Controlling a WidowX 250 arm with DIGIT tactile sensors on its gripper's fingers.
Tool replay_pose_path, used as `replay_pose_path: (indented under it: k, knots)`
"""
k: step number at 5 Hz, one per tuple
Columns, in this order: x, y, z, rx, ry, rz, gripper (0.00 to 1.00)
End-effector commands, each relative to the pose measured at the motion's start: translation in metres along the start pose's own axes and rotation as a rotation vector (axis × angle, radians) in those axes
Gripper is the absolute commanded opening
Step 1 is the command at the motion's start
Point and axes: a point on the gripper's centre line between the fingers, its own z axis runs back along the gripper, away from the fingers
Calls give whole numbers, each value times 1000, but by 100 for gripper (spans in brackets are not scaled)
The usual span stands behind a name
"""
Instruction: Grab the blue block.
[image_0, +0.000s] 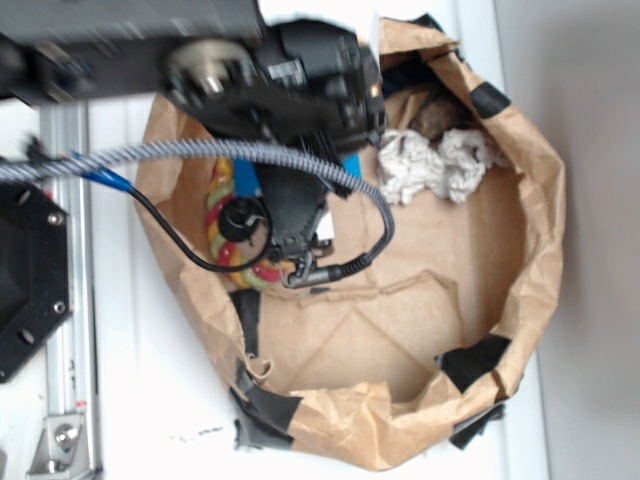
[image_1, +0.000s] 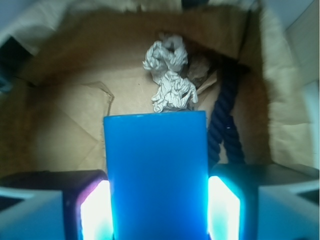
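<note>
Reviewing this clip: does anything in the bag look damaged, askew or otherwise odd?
Nothing alarming. The crumpled brown paper bag is patched with black tape, and a crumpled white paper wad lies inside. The flat sky-blue block sits squarely between the jaws.

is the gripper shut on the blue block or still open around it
Shut on it, as far as the wrist view shows: the blue block fills the gap between the gripper fingers, both pads against its sides.
</note>
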Motion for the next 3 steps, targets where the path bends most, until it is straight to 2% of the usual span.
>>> replay_pose_path:
  k: [1,2,3]
  knots:
    - [34,-9,14,32,7,-6,0]
    - [35,-14,4,51,27,-19,0]
    - [28,-15,7,48,29,1,0]
